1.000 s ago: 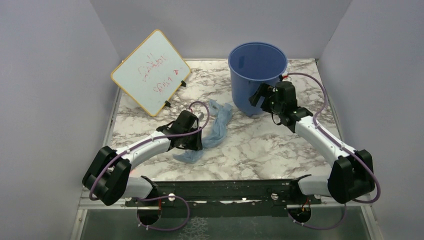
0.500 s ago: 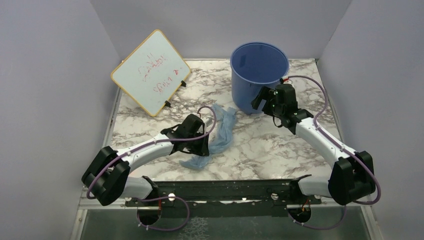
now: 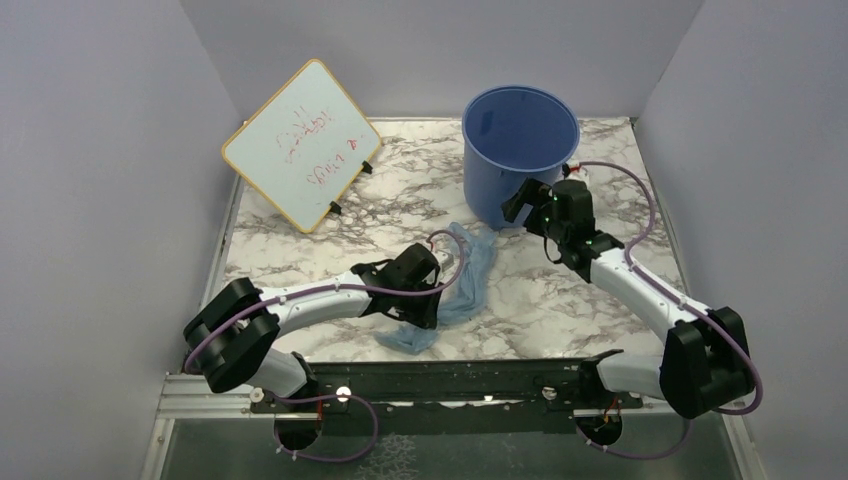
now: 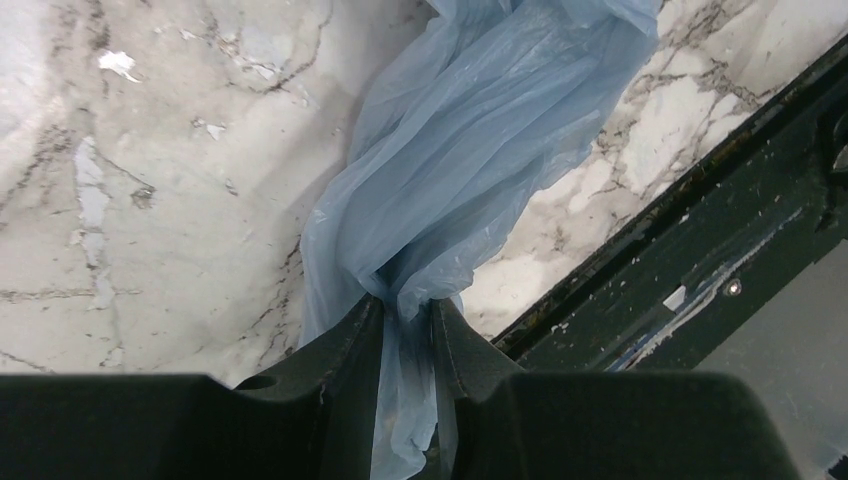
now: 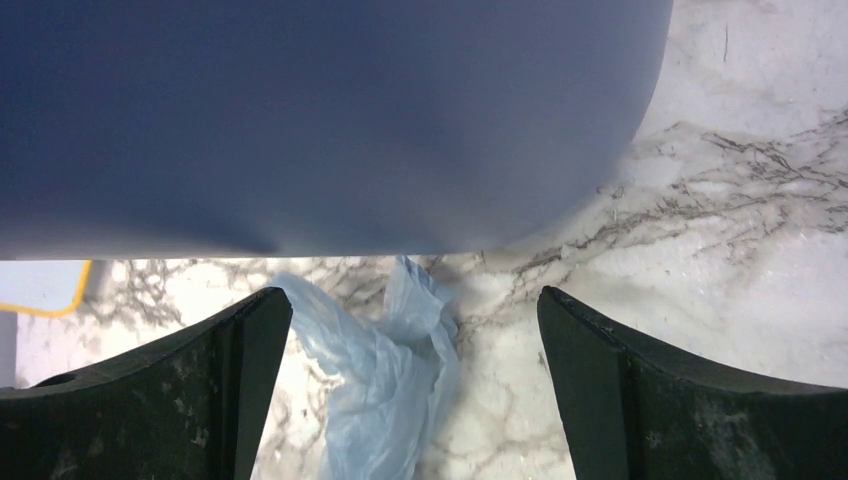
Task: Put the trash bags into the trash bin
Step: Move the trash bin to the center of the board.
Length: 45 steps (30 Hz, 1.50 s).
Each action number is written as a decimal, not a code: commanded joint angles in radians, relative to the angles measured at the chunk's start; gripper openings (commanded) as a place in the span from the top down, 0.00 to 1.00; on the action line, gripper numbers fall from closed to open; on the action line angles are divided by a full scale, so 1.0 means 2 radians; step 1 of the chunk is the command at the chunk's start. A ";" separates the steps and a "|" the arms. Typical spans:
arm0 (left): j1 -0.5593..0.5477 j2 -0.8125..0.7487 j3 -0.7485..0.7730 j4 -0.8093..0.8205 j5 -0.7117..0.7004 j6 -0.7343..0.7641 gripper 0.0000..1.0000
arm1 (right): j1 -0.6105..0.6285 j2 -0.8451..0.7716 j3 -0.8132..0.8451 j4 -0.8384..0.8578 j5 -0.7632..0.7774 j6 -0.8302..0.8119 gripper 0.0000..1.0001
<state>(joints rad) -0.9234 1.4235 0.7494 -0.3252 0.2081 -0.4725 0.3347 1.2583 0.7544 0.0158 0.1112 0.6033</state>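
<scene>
The light-blue trash bag lies stretched on the marble table, in front of and left of the blue trash bin. My left gripper is shut on the bag; in the left wrist view the bag is pinched between the fingers. My right gripper is open and empty, just in front of the bin's wall. The bag's far end lies on the table to the left of and below the right gripper.
A white board with red writing leans at the back left. The black rail runs along the table's near edge, also in the left wrist view. Grey walls enclose the table on three sides.
My left gripper has dragged the bag to the right and nearer the front edge. My right gripper has shifted slightly back from the bin's side.
</scene>
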 commanded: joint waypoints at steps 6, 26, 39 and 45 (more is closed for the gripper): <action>-0.001 -0.028 0.006 -0.015 -0.030 0.003 0.74 | 0.001 0.083 -0.079 0.303 0.035 -0.001 0.00; -0.001 -0.069 0.005 -0.021 -0.007 0.033 0.71 | -0.013 0.121 0.010 0.096 -0.045 -0.014 0.00; -0.070 -0.003 0.058 -0.006 -0.040 0.043 0.52 | -0.014 -0.088 -0.149 0.134 -0.037 -0.014 0.00; -0.072 -0.047 0.052 -0.002 -0.130 0.010 0.23 | -0.013 -0.198 -0.176 0.127 -0.078 -0.189 0.00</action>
<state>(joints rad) -1.0668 1.4090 0.8421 -0.3546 0.1215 -0.4034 0.3122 0.9821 0.4263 0.2386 0.0154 0.4858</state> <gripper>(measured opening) 0.660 0.998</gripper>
